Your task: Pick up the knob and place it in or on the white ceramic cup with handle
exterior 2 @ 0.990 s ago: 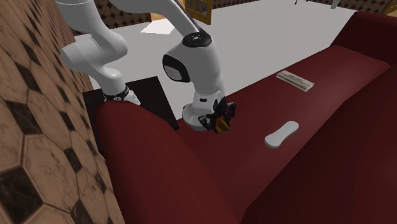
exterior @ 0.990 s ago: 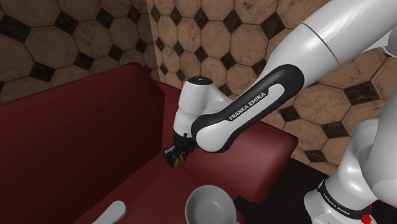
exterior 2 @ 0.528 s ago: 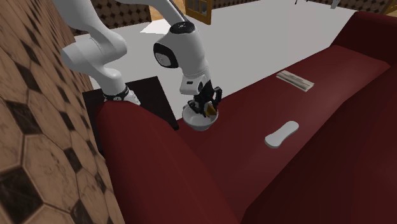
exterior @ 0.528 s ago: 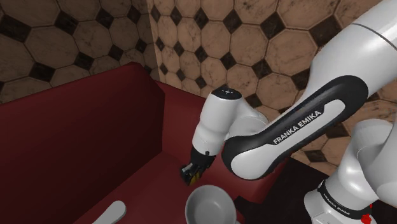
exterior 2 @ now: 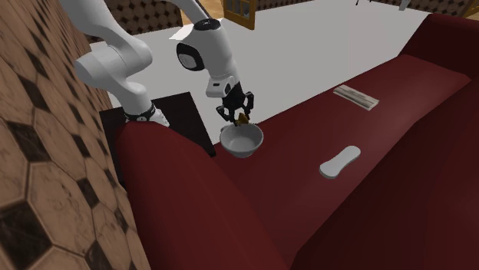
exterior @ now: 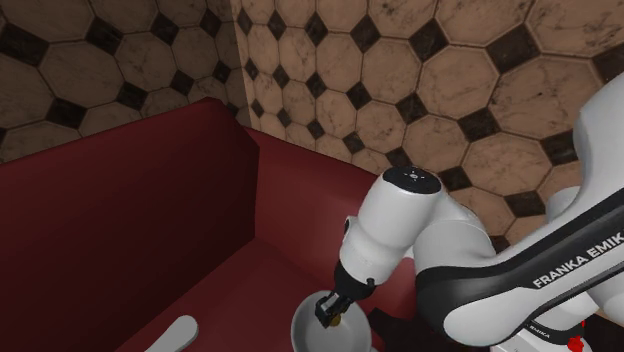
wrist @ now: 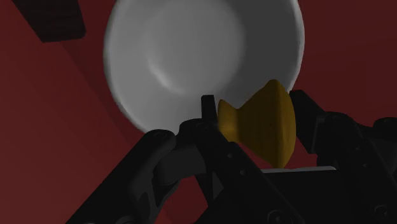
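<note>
We see the claw (exterior 2: 237,113) clamped on the mustard-yellow knob (wrist: 262,124), with the white cup (wrist: 184,57) just beneath its fingertips.

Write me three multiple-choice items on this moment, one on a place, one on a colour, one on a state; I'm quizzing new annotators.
1. Relative to the cup, the knob is: A. inside it; B. above it; C. lying beside it.
2. The knob's colour: A. ochre yellow; B. blue; C. white.
3. The gripper is: A. open; B. shut on nothing; C. shut on the knob.
B: the second exterior view shows it held over the rim. A: the wrist view shows ochre. C: it clasps the knob from both sides.
</note>
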`<action>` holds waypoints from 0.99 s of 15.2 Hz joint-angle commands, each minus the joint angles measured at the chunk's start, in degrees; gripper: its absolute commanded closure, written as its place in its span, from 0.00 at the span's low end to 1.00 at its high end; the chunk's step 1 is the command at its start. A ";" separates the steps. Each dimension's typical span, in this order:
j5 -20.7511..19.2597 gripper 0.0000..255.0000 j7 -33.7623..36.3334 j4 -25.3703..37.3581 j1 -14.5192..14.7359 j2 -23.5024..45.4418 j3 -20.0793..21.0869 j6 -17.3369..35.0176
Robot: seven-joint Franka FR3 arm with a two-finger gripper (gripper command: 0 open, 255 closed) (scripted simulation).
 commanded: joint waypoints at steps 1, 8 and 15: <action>0.61 1.00 0.12 -0.91 0.49 0.42 0.35 1.40; 0.83 1.00 -0.66 -1.60 0.42 7.58 1.03 9.20; 0.47 1.00 -0.84 -1.66 0.29 11.66 1.25 13.30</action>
